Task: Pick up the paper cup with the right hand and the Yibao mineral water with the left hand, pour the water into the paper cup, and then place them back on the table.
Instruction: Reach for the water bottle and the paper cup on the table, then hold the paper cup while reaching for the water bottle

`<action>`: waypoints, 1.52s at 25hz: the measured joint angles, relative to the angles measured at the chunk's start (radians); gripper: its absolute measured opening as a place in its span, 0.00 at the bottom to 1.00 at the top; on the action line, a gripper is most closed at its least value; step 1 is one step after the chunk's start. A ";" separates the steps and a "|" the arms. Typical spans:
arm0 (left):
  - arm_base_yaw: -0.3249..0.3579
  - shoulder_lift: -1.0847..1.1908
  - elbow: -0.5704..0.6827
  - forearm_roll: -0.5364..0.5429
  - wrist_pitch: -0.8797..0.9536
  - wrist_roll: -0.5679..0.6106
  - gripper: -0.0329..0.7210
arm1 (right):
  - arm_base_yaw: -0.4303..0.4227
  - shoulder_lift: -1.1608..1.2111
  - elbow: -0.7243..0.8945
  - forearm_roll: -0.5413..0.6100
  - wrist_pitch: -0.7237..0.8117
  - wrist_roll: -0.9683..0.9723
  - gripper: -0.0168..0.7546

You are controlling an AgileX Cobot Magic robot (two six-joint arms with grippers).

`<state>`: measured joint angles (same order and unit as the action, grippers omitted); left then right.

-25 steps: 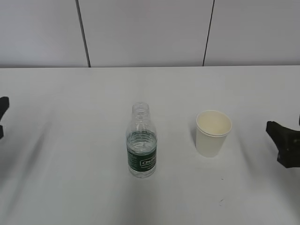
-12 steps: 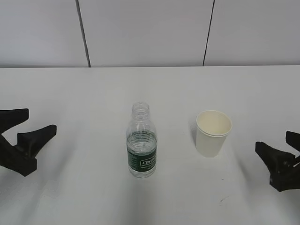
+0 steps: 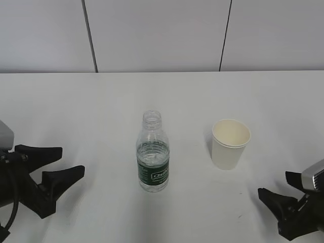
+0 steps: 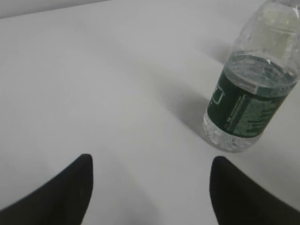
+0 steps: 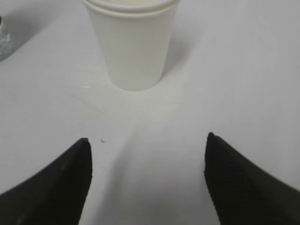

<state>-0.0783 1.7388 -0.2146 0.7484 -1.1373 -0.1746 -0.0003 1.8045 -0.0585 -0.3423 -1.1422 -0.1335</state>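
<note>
The Yibao mineral water bottle (image 3: 152,154) stands upright and uncapped at the middle of the white table (image 3: 152,91), with water (image 3: 152,164) in its lower half. The white paper cup (image 3: 230,143) stands upright to its right, and what shows of its inside looks empty. My left gripper (image 3: 72,160) is open and empty, low over the table, left of the bottle. In the left wrist view the bottle (image 4: 251,93) is ahead and to the right of the gripper (image 4: 151,159). My right gripper (image 3: 273,185) is open and empty, near and right of the cup. In the right wrist view the cup (image 5: 133,47) is straight ahead of the gripper (image 5: 146,139).
A grey panelled wall (image 3: 157,35) rises behind the table's far edge. A few tiny dark specks (image 3: 239,218) mark the tabletop near the right gripper. The bottle's edge (image 5: 3,40) shows at the far left of the right wrist view.
Both grippers have come further into view. The left one moved right toward the bottle; the right one moved left and lower in the view. Bottle and cup have not moved.
</note>
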 joint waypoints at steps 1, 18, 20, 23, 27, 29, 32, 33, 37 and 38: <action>0.000 0.015 0.000 0.001 0.000 0.000 0.68 | 0.000 0.011 -0.008 -0.008 0.000 -0.002 0.78; -0.006 0.053 -0.015 0.046 -0.007 -0.001 0.70 | 0.000 0.062 -0.085 -0.095 -0.008 0.011 0.84; -0.018 0.063 -0.030 0.049 -0.005 -0.001 0.73 | 0.000 0.063 -0.100 -0.103 -0.008 0.050 0.88; -0.045 0.076 -0.057 0.049 -0.007 -0.001 0.76 | 0.000 0.066 -0.125 -0.108 -0.008 0.067 0.89; -0.093 0.099 -0.111 0.049 -0.006 -0.002 0.76 | 0.000 0.066 -0.154 -0.126 -0.008 0.082 0.89; -0.120 0.119 -0.134 0.049 -0.007 -0.002 0.77 | 0.000 0.068 -0.166 -0.133 -0.008 0.090 0.89; -0.155 0.147 -0.164 0.049 -0.007 -0.002 0.77 | 0.000 0.093 -0.189 -0.152 -0.008 0.094 0.89; -0.165 0.152 -0.173 0.047 -0.006 -0.002 0.77 | 0.000 0.109 -0.198 -0.160 -0.008 0.096 0.89; -0.192 0.154 -0.195 0.029 -0.007 -0.006 0.77 | 0.000 0.182 -0.237 -0.182 -0.008 0.097 0.89; -0.193 0.154 -0.198 0.025 -0.007 -0.006 0.77 | 0.000 0.200 -0.247 -0.184 -0.008 0.097 0.89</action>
<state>-0.2713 1.8929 -0.4122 0.7734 -1.1440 -0.1806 -0.0003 2.0048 -0.3058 -0.5260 -1.1501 -0.0361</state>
